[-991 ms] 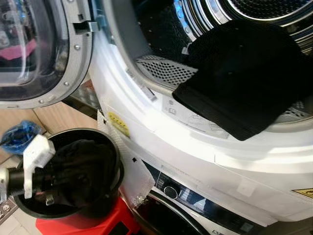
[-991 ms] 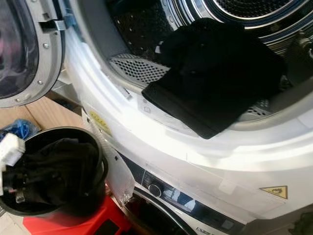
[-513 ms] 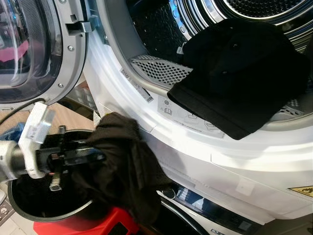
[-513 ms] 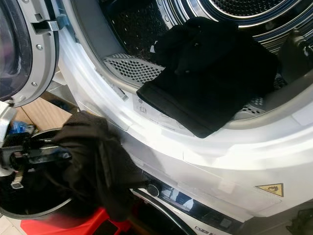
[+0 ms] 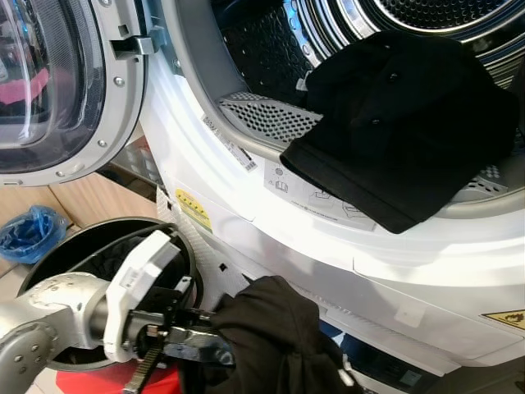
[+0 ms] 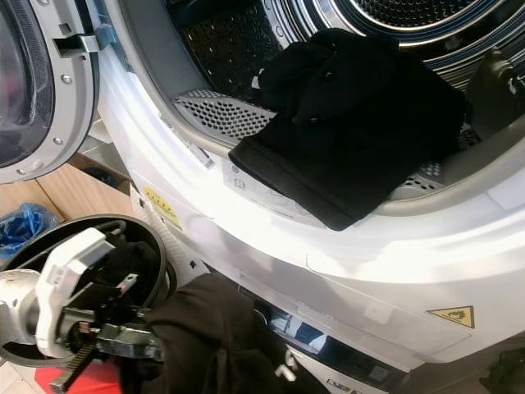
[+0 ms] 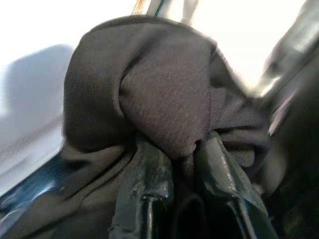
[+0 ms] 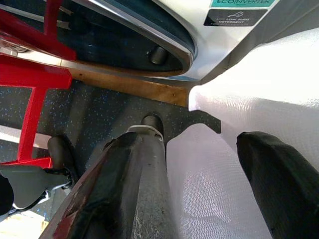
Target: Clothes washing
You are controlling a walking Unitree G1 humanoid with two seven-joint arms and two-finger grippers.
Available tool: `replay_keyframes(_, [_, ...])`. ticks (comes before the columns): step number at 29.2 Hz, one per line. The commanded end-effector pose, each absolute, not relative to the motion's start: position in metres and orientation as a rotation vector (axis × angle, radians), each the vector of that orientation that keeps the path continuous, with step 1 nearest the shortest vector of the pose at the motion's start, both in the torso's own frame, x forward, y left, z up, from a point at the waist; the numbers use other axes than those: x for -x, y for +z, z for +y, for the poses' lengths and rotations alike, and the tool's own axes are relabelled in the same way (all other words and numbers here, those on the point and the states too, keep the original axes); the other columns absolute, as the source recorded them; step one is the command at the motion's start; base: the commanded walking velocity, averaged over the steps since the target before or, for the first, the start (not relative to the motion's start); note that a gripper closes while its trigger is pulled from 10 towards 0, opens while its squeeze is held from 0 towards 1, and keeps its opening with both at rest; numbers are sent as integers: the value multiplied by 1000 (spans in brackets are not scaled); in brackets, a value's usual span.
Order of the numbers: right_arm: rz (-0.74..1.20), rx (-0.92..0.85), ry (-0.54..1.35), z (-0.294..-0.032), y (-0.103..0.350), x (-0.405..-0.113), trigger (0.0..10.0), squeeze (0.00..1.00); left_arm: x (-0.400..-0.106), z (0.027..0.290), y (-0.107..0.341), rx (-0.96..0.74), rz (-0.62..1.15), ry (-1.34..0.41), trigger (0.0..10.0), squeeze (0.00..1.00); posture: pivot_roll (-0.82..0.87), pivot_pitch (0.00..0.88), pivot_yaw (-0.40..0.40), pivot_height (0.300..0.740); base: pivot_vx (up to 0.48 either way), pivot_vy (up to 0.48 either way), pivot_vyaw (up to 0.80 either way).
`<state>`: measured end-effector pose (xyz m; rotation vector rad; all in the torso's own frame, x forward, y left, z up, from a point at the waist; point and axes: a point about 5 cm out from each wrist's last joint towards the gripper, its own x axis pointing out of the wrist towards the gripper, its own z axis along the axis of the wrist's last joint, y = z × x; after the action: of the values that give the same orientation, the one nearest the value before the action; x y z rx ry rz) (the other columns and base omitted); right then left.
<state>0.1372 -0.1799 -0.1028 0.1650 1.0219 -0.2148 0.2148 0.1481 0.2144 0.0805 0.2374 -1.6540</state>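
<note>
My left gripper point(image 5: 220, 332) is shut on a dark brownish-black garment point(image 5: 279, 328), which hangs bunched low in front of the white machine, just right of the black bucket point(image 5: 90, 238). In the left wrist view both fingers point(image 7: 144, 184) pinch a fold of that cloth point(image 7: 149, 94). More dark clothes lie in the bucket. Another black garment point(image 5: 402, 131) is draped over the lower rim of the open drum point(image 5: 262, 115), half inside it. My right gripper point(image 8: 204, 189) hangs open near the floor.
The round machine door point(image 5: 57, 90) stands open at the upper left. Under the bucket is a red stool point(image 5: 160, 384). A blue bag point(image 5: 29, 234) lies on the wooden floor to the left. A second machine's dark door point(image 8: 124, 45) is below.
My left gripper took the dark garment out of the bucket, lifted it, then carried it to the right in front of the machine. The garment on the drum rim has not moved.
</note>
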Motion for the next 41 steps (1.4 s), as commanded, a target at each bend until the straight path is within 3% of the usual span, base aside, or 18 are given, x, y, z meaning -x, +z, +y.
replay_keyframes(1, [1056,-176,-217,-177,-107,-127,10000,0,-225,146,215,-315,231,-1578,0,0,114,139,-19,740,0,0,0])
replay_keyframes(7, [1053,-175,-217,-176,-106,-129,10000,0,-227,140,237,-506,138,-1668,0,0,113,129,-21,740,0,0,0])
replay_keyframes(19, [1040,-172,-220,-177,-105,-134,10000,0,-237,132,272,-435,-96,-1759,0,0,118,111,-27,740,0,0,0])
replay_keyframes(26, [1034,-166,-224,-178,-104,-136,10000,0,-263,123,297,-617,-289,-1636,0,0,122,113,-28,740,0,0,0])
replay_keyframes(37, [1027,-171,-233,-177,-103,-137,10000,0,-259,103,305,-725,-379,-1767,0,0,122,111,-25,740,0,0,0])
replay_keyframes(41, [1024,-175,-247,-177,-103,-137,10000,0,-265,96,325,-728,-523,-1670,0,0,122,111,-25,740,0,0,0])
